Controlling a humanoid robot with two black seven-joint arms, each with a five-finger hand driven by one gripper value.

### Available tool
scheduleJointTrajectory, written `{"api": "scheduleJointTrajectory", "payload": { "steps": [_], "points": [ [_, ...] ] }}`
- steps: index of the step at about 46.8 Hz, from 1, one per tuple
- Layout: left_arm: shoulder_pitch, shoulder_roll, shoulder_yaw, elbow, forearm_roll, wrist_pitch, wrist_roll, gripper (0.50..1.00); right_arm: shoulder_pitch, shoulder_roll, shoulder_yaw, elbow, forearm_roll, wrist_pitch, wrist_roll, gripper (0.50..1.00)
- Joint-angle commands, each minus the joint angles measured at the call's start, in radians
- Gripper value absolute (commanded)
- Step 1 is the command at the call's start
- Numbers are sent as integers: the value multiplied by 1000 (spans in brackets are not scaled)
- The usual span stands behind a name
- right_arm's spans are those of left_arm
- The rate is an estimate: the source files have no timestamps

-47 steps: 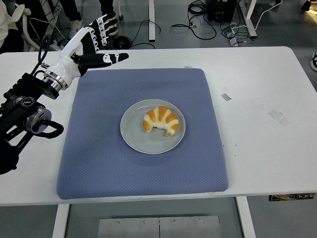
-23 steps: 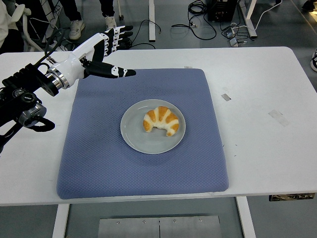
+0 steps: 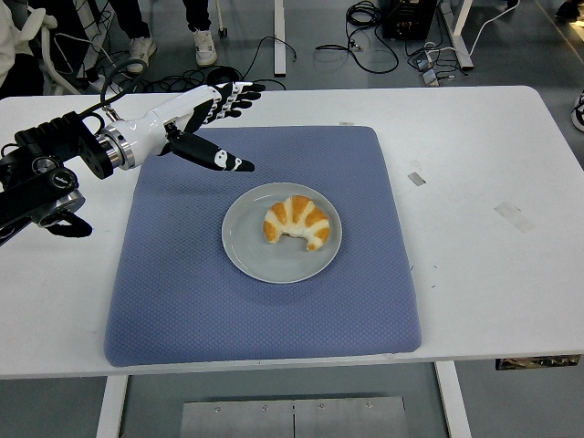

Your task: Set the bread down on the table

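A golden croissant (image 3: pixel 297 222) lies on a round grey plate (image 3: pixel 245 248) in the middle of a blue mat (image 3: pixel 182 292). My left hand (image 3: pixel 228 123) reaches in from the left over the mat's far left part, up and to the left of the plate. Its fingers are stretched out and spread, the thumb (image 3: pixel 224 160) pointing down toward the plate, and it holds nothing. A gap remains between the hand and the bread. The right arm does not show.
The mat lies on a white table (image 3: pixel 484 182) with bare surface at the right and far left. Small tape marks (image 3: pixel 416 178) sit right of the mat. Cables and people's feet show on the floor beyond the far edge.
My left hand has swung lower and to the right, from above the mat's far left corner to a spot nearer the plate, its fingers stretching out flatter.
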Motion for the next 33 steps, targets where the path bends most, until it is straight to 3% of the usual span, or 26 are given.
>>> {"api": "scheduleJointTrajectory", "payload": {
  "steps": [1,27,33],
  "points": [
    [-9,3,13,0,7,-7,-2,983,0,0,0,0,0,0,0,1000],
    [-37,-25,16,-26,234,-78,-10,981,0,0,0,0,0,0,0,1000],
    [-55,-33,81,-24,256,-81,-11,981,0,0,0,0,0,0,0,1000]
  ]
}}
